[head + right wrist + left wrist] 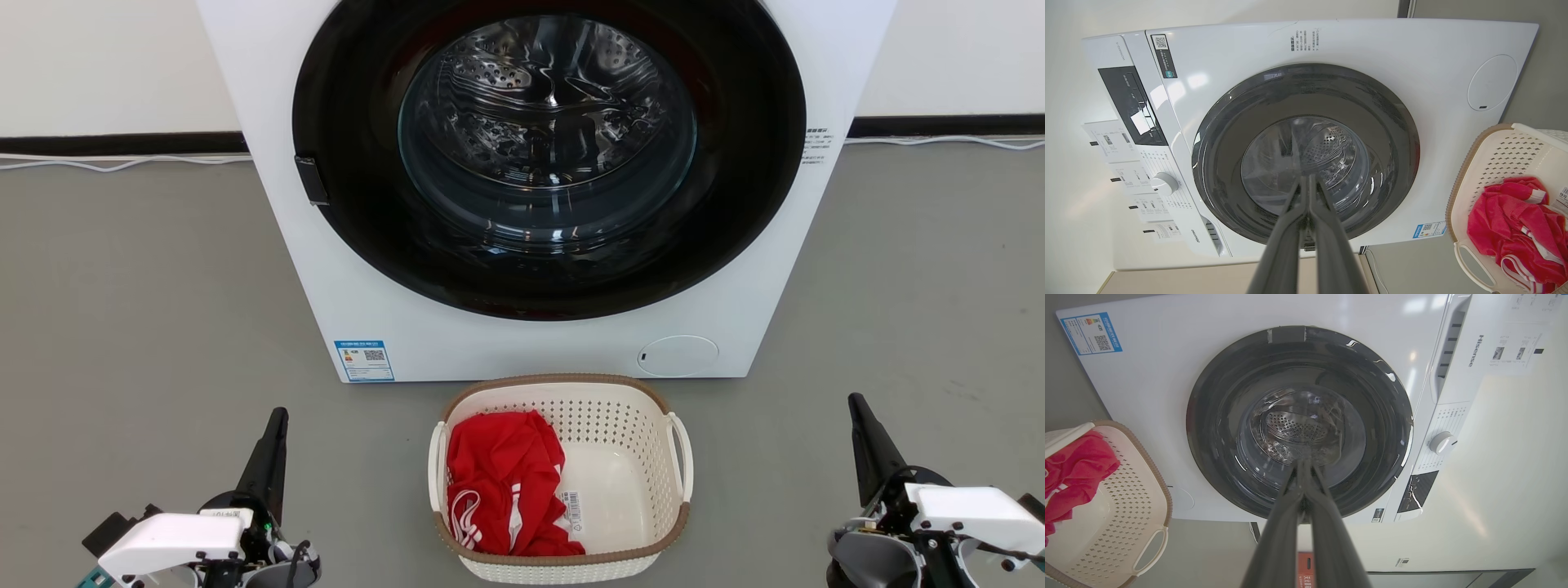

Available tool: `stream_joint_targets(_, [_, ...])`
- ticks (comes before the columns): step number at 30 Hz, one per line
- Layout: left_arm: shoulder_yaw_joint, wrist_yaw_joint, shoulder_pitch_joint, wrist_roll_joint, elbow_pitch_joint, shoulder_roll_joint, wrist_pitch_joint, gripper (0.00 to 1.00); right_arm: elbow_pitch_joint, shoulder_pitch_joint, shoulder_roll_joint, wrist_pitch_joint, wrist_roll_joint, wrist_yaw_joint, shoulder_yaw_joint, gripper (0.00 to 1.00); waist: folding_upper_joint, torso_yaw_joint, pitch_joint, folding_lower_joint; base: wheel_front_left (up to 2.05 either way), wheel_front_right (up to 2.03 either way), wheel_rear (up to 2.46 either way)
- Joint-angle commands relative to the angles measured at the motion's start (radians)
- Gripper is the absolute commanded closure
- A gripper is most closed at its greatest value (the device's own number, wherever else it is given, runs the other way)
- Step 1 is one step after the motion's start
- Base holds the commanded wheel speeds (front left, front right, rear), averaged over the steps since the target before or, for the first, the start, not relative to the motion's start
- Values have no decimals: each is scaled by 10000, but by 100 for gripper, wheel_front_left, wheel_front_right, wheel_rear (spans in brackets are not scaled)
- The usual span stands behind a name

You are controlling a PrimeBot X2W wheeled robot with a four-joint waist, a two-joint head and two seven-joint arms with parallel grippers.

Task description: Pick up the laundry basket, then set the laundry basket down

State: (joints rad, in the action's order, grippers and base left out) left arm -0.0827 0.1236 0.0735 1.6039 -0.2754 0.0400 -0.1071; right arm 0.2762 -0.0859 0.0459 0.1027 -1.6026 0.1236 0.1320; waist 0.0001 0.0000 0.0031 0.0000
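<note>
Centrally sits the laundry basket — left claw, right claw flanking.

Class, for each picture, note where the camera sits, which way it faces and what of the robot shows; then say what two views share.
Head view: on the head, facing forward and down at the washing machine and laundry basket; left gripper and right gripper show at bottom corners.
Left wrist view: on the left wrist, facing the machine's door along its shut fingers.
Right wrist view: on the right wrist, likewise facing the door along shut fingers.
Shared: both wrist views catch the red garment.
</note>
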Motion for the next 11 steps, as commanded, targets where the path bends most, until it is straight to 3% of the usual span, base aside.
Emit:
stream_joint_targets(1, [-310,71,345,48,303,102,-61,100,-315,-220,43,102,-64,71,-186,100,-1,0,0,0,0,0,0])
stream_joint_targets(11, [-310,71,345,48,303,102,-61,100,-315,-220,43,102,-64,71,-186,100,-1,0,0,0,0,0,0])
